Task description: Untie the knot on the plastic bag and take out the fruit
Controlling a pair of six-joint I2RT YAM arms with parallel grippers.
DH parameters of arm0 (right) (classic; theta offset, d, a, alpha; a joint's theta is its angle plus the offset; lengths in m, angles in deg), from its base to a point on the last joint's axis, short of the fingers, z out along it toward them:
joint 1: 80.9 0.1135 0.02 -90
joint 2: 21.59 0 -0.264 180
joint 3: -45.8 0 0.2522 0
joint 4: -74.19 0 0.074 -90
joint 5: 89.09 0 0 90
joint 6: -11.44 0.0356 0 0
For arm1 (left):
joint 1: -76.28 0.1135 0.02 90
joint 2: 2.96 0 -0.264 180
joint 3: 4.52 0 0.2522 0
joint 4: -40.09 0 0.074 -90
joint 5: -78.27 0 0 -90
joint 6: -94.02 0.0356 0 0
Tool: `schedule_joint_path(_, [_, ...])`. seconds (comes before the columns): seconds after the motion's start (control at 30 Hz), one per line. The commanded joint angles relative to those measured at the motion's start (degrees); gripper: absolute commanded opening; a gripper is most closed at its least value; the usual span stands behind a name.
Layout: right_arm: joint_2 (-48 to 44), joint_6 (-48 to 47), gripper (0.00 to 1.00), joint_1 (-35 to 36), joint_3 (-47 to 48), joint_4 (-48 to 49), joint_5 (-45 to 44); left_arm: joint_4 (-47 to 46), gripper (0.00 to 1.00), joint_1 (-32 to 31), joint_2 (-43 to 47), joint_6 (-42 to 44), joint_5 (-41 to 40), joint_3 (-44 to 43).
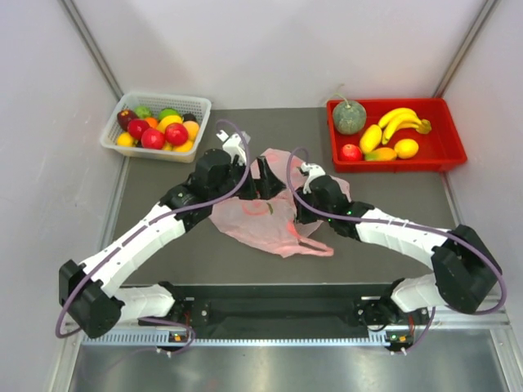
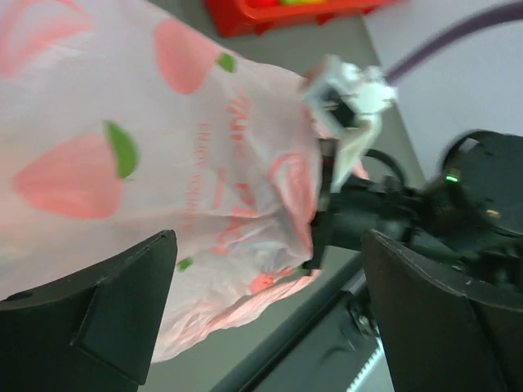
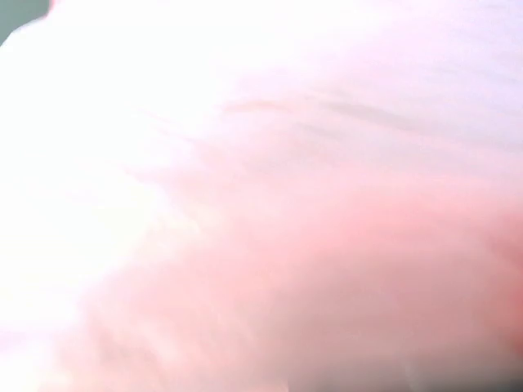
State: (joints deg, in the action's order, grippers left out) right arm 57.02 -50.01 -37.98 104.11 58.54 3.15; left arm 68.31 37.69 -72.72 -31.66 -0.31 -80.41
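Top external camera: fixed high, above and behind the 2 arm bases (image 1: 163, 309), facing down and forward over the whole table (image 1: 163, 245) to the far wall; a distant, wide view. Left wrist camera: looks out between its own 2 fingers (image 2: 106, 314) toward the right side, close on the plastic bag (image 2: 163, 163), with the right gripper (image 2: 320, 224) and a corner of the red tray (image 2: 286, 15) beyond. Right wrist camera: so near the bag that blurred pink fills the frame; facing cannot be told. All 3 views share the bag; the top and left wrist views also share the right gripper and tray.
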Motion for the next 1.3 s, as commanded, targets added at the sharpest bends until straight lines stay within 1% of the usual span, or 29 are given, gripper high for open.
schedule_joint_path(0.0, [-4.5, 1.6, 0.31, 0.4, -0.6, 3.0, -7.0, 2.1, 0.99, 0.1, 6.5, 2.2, -13.3, 2.8])
schedule_joint_path(0.03, [-5.1, 1.5, 0.33, 0.2, -0.9, 2.1, -8.6, 2.8, 0.99, 0.3, 8.0, 2.0, -18.5, 3.6])
schedule_joint_path(0.1, [-6.7, 1.3, 0.39, -0.6, -1.7, 0.1, -9.6, 3.4, 0.99, 0.2, 11.9, 2.1, -24.4, 5.5])
schedule_joint_path(0.13, [-7.1, 1.3, 0.41, -0.7, -2.0, -1.0, -9.8, 3.6, 0.99, 0.4, 13.1, 2.5, -30.0, 6.2])
schedule_joint_path(0.2, [-8.3, 1.3, 0.44, -1.4, -3.1, -1.5, -9.3, 3.9, 0.99, 1.5, 14.6, 3.9, -31.8, 7.6])
schedule_joint_path(0.3, [-9.7, 1.2, 0.47, -2.0, -4.3, -1.9, -8.6, 7.7, 0.99, 6.8, 10.9, 6.6, -25.0, 6.1])
schedule_joint_path(0.33, [-10.1, 1.2, 0.47, -2.1, -4.6, -1.9, -8.2, 8.6, 0.99, 10.2, 9.3, 7.3, -23.0, 5.7])
schedule_joint_path(0.37, [-10.6, 1.0, 0.47, -2.3, -4.9, -1.7, -7.7, 9.4, 0.99, 11.9, 6.2, 8.1, -17.7, 5.1])
schedule_joint_path(0.43, [-10.8, 0.6, 0.48, -2.7, -5.0, -1.7, -6.3, 9.5, 0.99, 14.5, 2.1, 9.9, -14.9, 4.6])
schedule_joint_path(0.5, [-10.8, 0.0, 0.48, -2.8, -4.9, -1.9, -5.4, 7.6, 0.99, 14.8, 0.0, 11.9, -12.3, 4.1])
schedule_joint_path(0.53, [-10.7, -0.2, 0.48, -2.9, -4.9, -1.9, -5.1, 7.1, 0.99, 14.9, -2.4, 12.0, -11.7, 3.7])
schedule_joint_path(0.6, [-10.1, -0.6, 0.49, -3.2, -4.7, -2.1, -4.4, 4.8, 0.99, 14.9, -4.6, 12.9, -7.5, 3.0])
schedule_joint_path(0.67, [-9.8, -0.8, 0.50, -3.4, -4.7, -2.1, -3.7, 4.0, 0.99, 15.3, -7.9, 13.0, -5.8, 2.4])
schedule_joint_path(0.7, [-9.6, -1.0, 0.50, -3.5, -4.7, -2.2, -3.2, 3.6, 0.99, 15.4, -8.8, 13.6, -3.0, 2.4])
schedule_joint_path(0.87, [-10.3, -1.5, 0.50, -4.4, -5.4, -2.5, -2.4, -1.3, 0.98, 15.8, -12.2, 15.2, 0.1, 5.1])
schedule_joint_path(0.9, [-10.4, -1.5, 0.50, -4.6, -5.4, -2.6, -2.5, -2.1, 0.95, 15.9, -12.3, 15.6, 0.8, 5.4])
schedule_joint_path(1.0, [-10.9, -1.6, 0.50, -5.1, -5.7, -2.8, -2.4, -4.4, 0.70, 16.4, -12.7, 15.8, 4.5, 6.3])
schedule_joint_path(1.03, [-11.3, -1.6, 0.50, -5.2, -5.8, -2.9, -2.4, -4.7, 0.48, 16.4, -12.9, 15.8, 5.6, 6.1])
schedule_joint_path(1.13, [-11.7, -1.7, 0.49, -5.5, -5.8, -3.2, -2.4, -4.2, 0.19, 16.4, -13.4, 16.1, 8.3, 4.7])
schedule_joint_path(1.17, [-11.8, -1.7, 0.49, -5.6, -5.8, -3.4, -2.4, -4.3, 0.07, 16.4, -13.5, 16.3, 9.1, 4.6])
schedule_joint_path(1.2, [-12.0, -1.6, 0.49, -5.6, -5.8, -3.5, -2.4, -4.4, 0.00, 16.4, -13.4, 16.3, 9.6, 4.5])
schedule_joint_path(1.27, [-12.3, -1.7, 0.49, -5.6, -6.0, -3.6, -2.4, -4.5, 0.00, 16.4, -13.3, 16.4, 10.3, 4.2])
